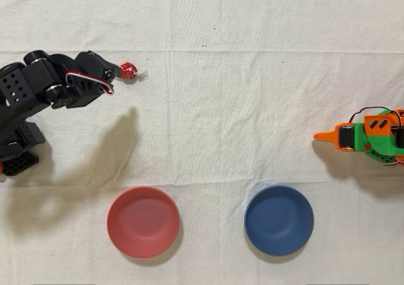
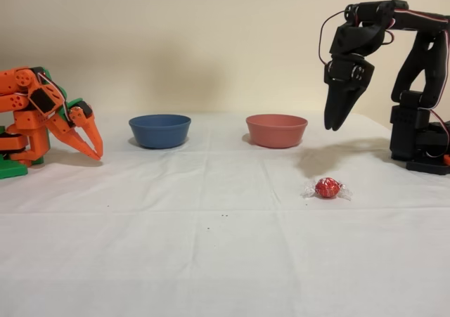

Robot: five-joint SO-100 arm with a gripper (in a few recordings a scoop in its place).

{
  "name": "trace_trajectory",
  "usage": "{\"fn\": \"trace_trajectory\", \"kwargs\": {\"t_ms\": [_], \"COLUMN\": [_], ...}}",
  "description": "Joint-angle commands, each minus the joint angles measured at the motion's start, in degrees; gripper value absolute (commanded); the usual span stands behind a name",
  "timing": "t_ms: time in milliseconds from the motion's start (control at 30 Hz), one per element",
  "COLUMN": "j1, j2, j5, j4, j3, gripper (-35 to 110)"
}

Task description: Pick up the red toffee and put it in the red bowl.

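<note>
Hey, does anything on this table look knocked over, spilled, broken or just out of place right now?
Nothing stands out. The red bowl and blue bowl sit upright and empty, the red toffee lies intact on the cloth, and the gripper hangs above it, holding nothing.

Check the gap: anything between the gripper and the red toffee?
Nothing: in the fixed view, gripper hangs above red toffee, with bare air and cloth between.

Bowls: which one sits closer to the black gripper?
The red bowl. In the overhead view it lies on the black gripper's side of the table; the blue bowl sits further right, toward the idle orange arm.
</note>
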Motion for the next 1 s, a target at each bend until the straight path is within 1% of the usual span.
{"fn": "trace_trajectory", "kwargs": {"t_ms": [0,133,567,967], "j1": [-0.26,-0.26,-2.11,-7.21], "j2": [1.58,1.41,-2.99,-10.02], "j5": [-0.35,-0.62,-3.16,-0.35], "j4": [0.09,1.32,-3.16,-8.26], "j3": [0.18,1.49,2.72,2.02], "gripper": [24,30,31,31]}}
